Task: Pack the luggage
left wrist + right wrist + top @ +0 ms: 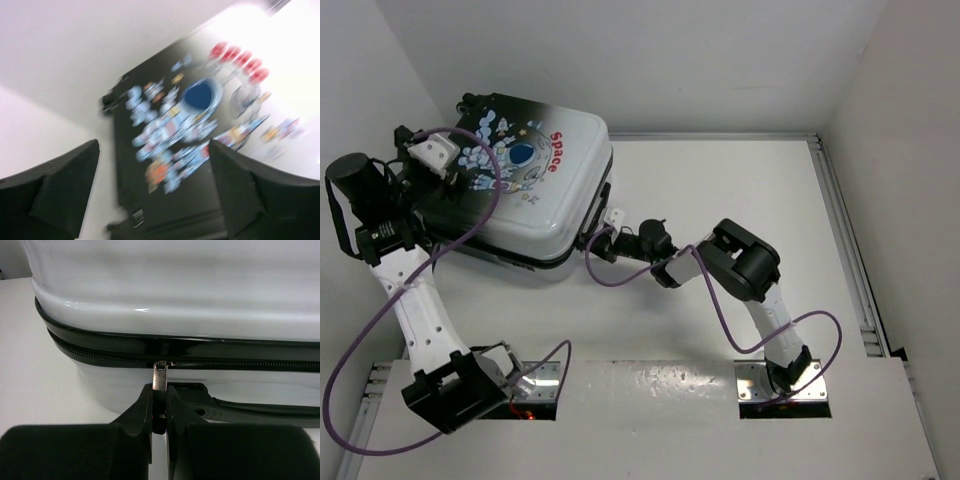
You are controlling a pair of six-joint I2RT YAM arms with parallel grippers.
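On the far left of the table (pixel 740 200), close to the back wall, lay the luggage (pixel 535 190), flat & shut, w/ its picture side up: a little space man, a blue ring & red letters on a shell that went from black on the left to white on the right. Black wheels (pixel 470 100) poked out at its far left corner. Over the left part of the lid hung the left gripper (pixel 154 150), its two dark fingers (pixel 65 190) wide apart w/ nothing btw them; the left wrist view was blurry, so it was hard to tell how near the lid they were. A purple wire (pixel 485 215) from that arm looped across the lid. Down at the right side of the luggage, low by the table, was the right gripper (pixel 159 400). Its fingers (pixel 142 410) were pinched tight on the small metal zip pull (pixel 159 377), which hung down from the black zip (pixel 100 356) that ran along the seam btw the 2 white halves. That zip looked done up on both sides of the pull
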